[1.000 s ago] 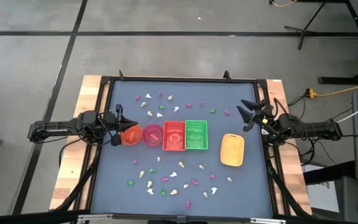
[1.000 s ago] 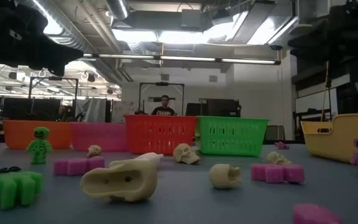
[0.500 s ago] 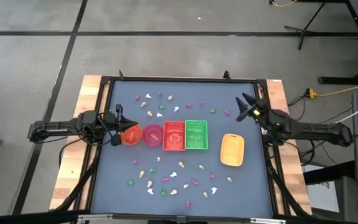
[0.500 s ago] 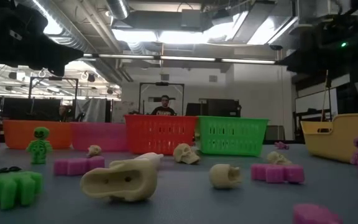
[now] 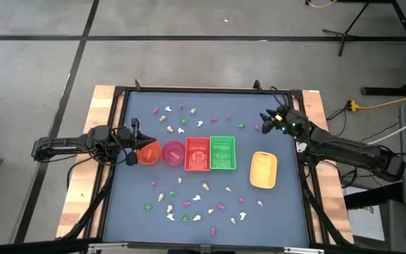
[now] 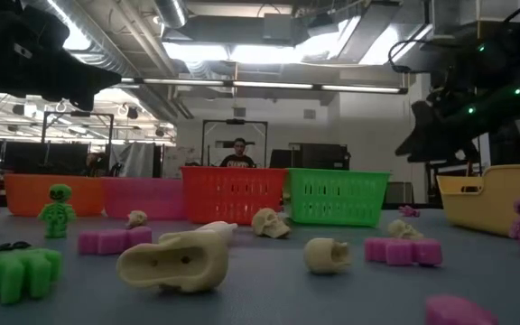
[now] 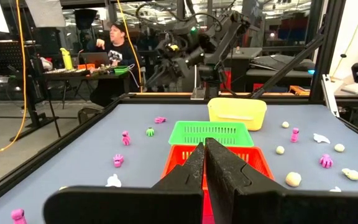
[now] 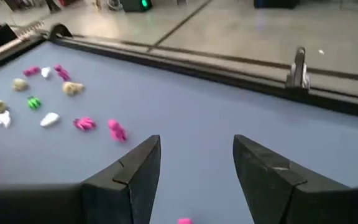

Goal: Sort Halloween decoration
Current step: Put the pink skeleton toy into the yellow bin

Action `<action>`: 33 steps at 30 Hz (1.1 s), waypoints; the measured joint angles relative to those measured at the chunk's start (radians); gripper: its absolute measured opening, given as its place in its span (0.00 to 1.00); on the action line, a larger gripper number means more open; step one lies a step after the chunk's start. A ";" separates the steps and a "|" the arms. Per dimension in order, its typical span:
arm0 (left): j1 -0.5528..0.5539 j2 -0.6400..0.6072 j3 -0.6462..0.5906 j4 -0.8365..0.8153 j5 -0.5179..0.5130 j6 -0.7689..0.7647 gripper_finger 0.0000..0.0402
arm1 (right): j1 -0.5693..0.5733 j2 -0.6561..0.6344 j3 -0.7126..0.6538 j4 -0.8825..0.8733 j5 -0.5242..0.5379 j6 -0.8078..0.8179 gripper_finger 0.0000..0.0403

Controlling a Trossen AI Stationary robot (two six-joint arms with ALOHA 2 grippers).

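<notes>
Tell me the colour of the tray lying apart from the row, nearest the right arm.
Yellow; the tray shows best in the high view.

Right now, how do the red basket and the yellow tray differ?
The red basket has slatted, see-through walls; the yellow tray has solid walls. The red basket stands in the row touching the green basket; the yellow tray sits apart, nearer the right gripper. Neither shows any trinket inside.

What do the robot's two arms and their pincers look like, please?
Both arms are dark, slim and jointed. The left pincer has two flat black fingers. The right pincer has matching dark wedge-shaped fingers, with small green lights behind it.
</notes>
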 joint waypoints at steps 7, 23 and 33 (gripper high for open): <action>0.000 0.000 0.000 0.000 0.000 0.000 0.00 | -0.014 0.122 0.000 0.002 -0.031 -0.003 0.49; 0.000 0.000 0.000 0.000 0.000 0.000 0.00 | -0.014 0.384 0.000 0.121 -0.075 -0.005 0.49; 0.000 0.000 0.000 0.000 0.000 0.000 0.00 | -0.014 0.479 0.002 0.137 -0.090 -0.004 0.49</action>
